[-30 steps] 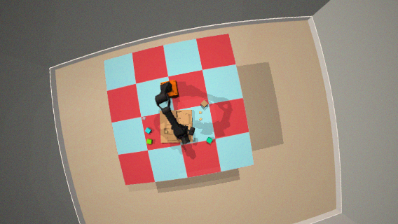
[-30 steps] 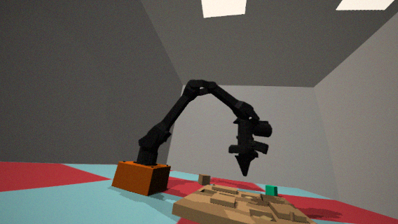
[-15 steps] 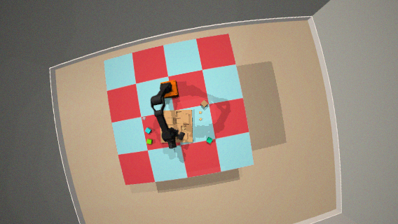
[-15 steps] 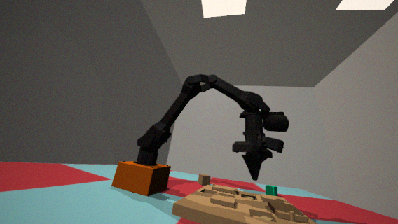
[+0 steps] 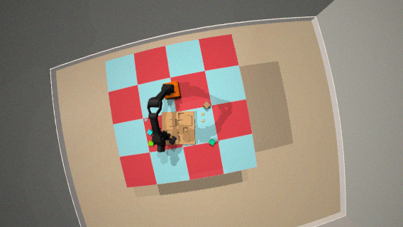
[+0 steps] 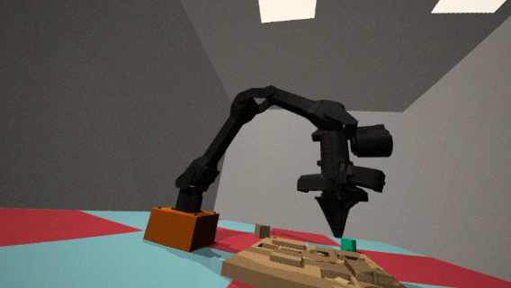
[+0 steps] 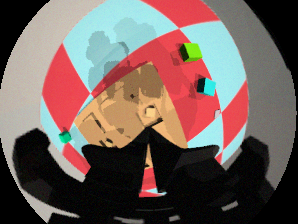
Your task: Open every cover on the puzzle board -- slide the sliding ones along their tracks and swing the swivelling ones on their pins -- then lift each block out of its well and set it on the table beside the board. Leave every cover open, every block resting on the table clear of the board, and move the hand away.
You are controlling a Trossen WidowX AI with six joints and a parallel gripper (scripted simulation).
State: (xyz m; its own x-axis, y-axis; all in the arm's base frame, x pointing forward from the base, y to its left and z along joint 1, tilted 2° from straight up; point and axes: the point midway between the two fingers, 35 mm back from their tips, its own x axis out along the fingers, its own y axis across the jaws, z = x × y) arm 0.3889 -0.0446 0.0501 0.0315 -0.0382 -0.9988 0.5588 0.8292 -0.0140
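Note:
The wooden puzzle board (image 5: pixel 191 137) (image 6: pixel 238 269) (image 7: pixel 174 131) lies on the checkered table, partly under the arm in the top view. Raised covers and dark recesses show on it, but how far each cover is open is not clear. A small pale square piece (image 7: pixel 150 111) shows on the board in the wrist view, beside a dark slot. Two small tan pieces (image 5: pixel 203 113) (image 5: pixel 203 120) lie on the table beside the board. My gripper (image 6: pixel 338 235) (image 7: pixel 148 129) is shut and empty, above the board, pointing down. Its tips are hidden in the top view.
A brown cube (image 5: pixel 206 105) (image 6: pixel 262 230) and a teal-green cube (image 5: pixel 212 142) (image 6: pixel 348 245) (image 7: pixel 65 136) stand off one side of the board. A cyan cube (image 5: pixel 150 132) (image 7: pixel 208 87), a lime cube (image 5: pixel 151 143) (image 7: pixel 193 52) and a small pinkish piece (image 5: pixel 145 120) (image 7: pixel 217 114) lie off the opposite side.

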